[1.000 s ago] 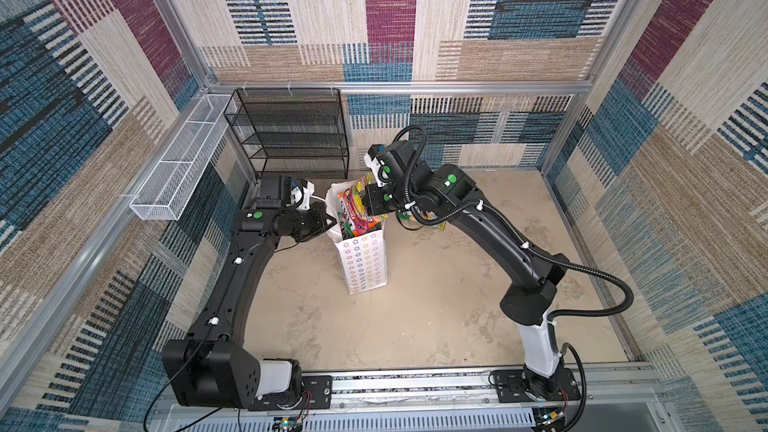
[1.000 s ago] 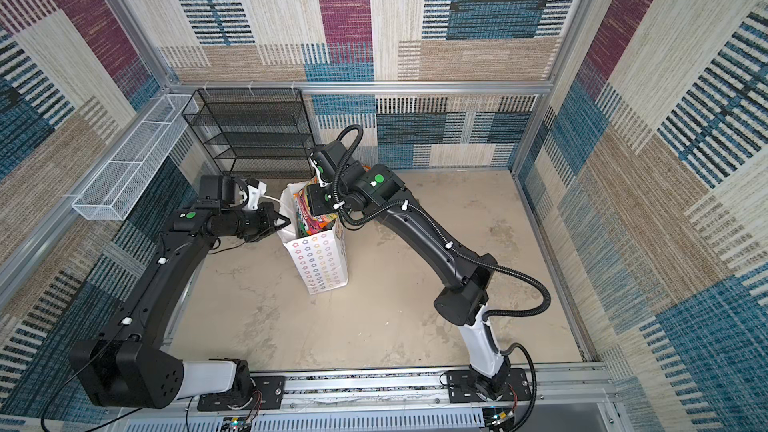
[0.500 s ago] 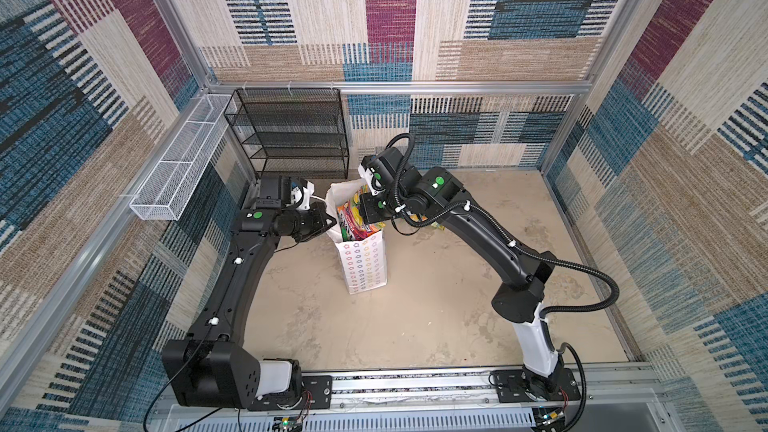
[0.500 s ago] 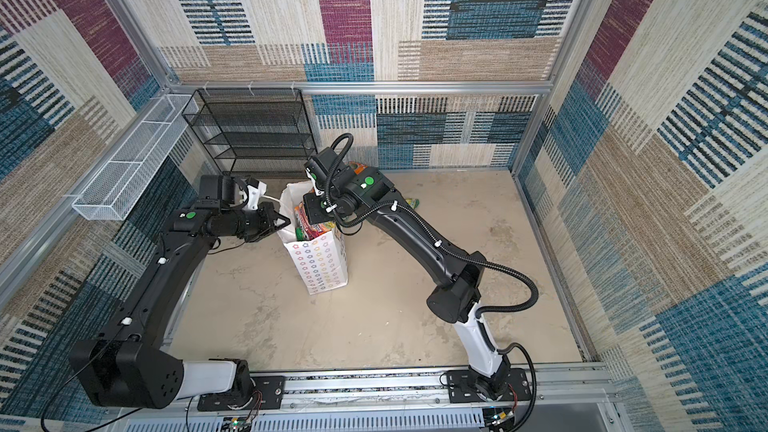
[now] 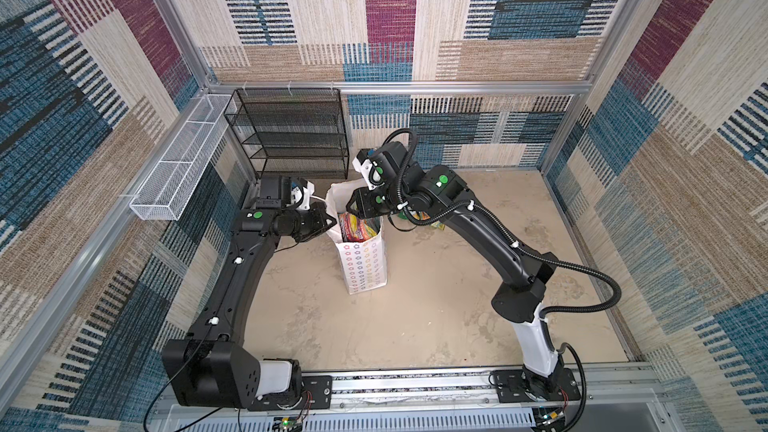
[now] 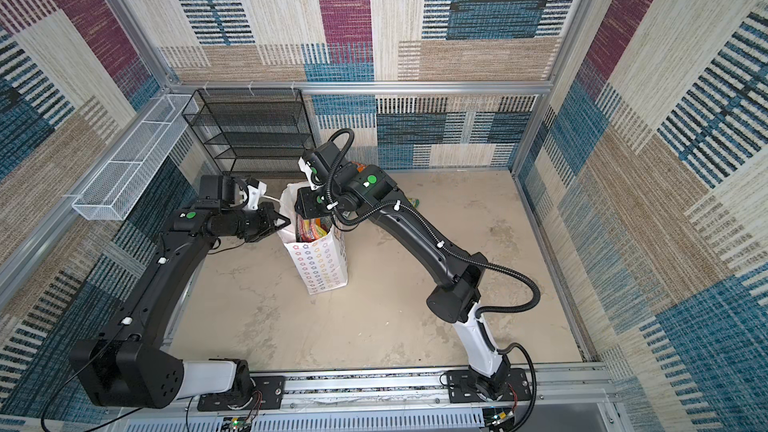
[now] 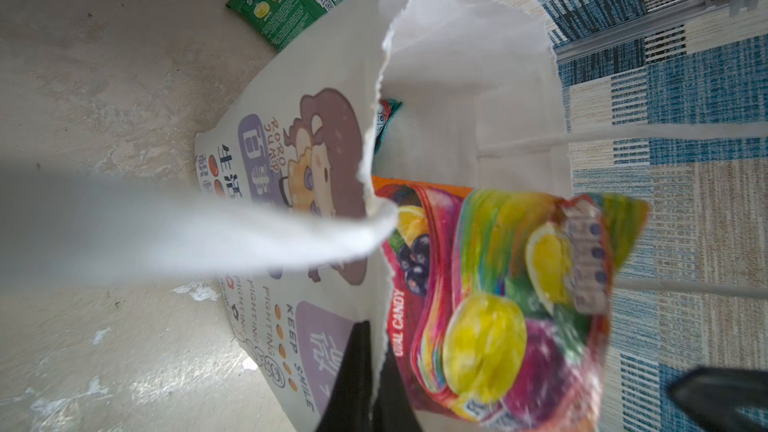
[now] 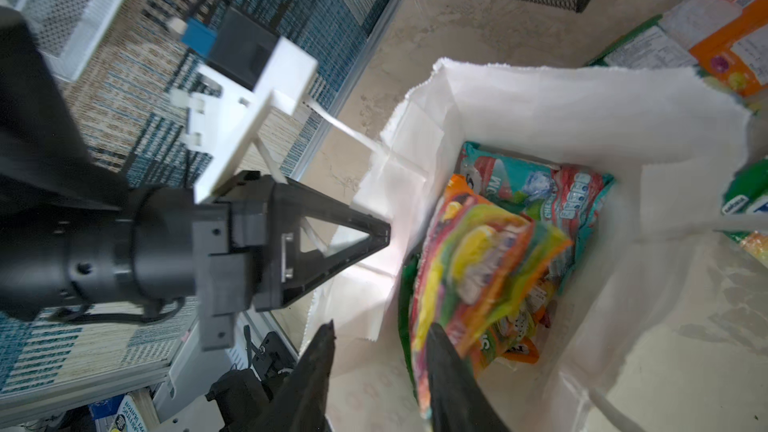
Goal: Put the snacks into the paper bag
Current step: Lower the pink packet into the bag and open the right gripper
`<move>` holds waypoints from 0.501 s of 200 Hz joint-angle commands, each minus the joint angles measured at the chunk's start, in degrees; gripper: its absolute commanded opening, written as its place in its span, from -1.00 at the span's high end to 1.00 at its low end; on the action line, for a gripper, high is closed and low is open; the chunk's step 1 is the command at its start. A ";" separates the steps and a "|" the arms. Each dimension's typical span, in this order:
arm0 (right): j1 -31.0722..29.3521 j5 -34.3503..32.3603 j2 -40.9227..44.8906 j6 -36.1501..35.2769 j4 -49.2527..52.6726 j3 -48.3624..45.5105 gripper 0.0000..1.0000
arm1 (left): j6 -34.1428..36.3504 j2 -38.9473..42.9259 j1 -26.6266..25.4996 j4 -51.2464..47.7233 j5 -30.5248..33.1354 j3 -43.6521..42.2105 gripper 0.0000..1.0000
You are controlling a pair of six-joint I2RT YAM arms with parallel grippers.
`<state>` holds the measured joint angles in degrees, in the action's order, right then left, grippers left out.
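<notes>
**Rainbow packet in the bag's mouth**

The bag (image 5: 363,261) stands upright between the two arms. The left gripper (image 8: 384,234) is clamped on its rim. The right gripper (image 8: 380,326) hangs over the opening, jaws apart. The rainbow packet (image 8: 478,259), blurred, sits inside the mouth against one finger, above a teal packet (image 8: 552,189) deeper in. A green packet (image 7: 282,6) and an orange packet (image 8: 727,22) lie on the floor near the bag

Left arm (image 5: 243,280) and right arm (image 5: 492,238) bow outward, wrists nearly meeting. Left gripper (image 8: 384,234) slants down, pinched on the bag (image 8: 540,89) rim. Right gripper (image 8: 380,326) points down, jaws parted.
</notes>
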<state>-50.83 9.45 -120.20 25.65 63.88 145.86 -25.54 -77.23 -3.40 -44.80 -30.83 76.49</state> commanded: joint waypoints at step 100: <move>1.46 -25.74 10.24 -0.10 -0.69 -4.57 -0.62 | 0.39 0.06 0.06 1.71 0.65 0.34 0.98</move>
<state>-49.89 -4.32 -111.42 23.88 60.82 143.81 -25.54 -77.23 -3.40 -44.82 -30.15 76.47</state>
